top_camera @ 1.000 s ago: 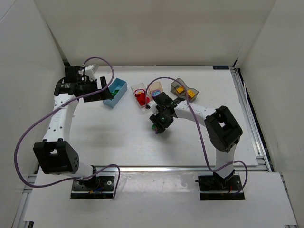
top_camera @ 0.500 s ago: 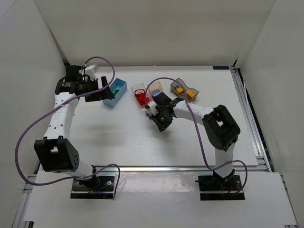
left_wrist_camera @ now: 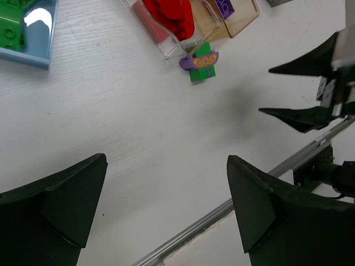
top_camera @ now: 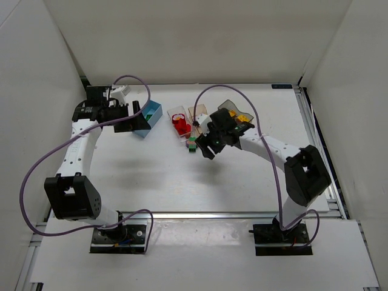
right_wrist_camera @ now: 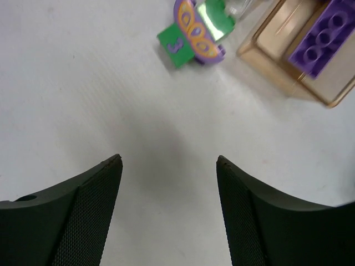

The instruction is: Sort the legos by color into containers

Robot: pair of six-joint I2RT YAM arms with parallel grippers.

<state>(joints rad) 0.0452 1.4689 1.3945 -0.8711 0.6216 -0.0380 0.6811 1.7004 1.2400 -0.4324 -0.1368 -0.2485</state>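
Note:
A green lego topped with a purple and yellow piece lies on the table by the clear bin, which holds red legos. It shows in the right wrist view and the left wrist view. My right gripper is open and empty just right of it. The peach bin holds a purple brick. The grey bin holds yellow and orange legos. My left gripper is open and empty beside the light blue bin, which holds green legos.
The four bins stand in a row at the back middle of the table. A metal rail runs along the near edge and another along the right side. White walls enclose the table.
My right gripper carried the green and purple lego from mid-table up toward the bins, let it go beside the clear bin and drew back upward. My left gripper shifted slightly right.

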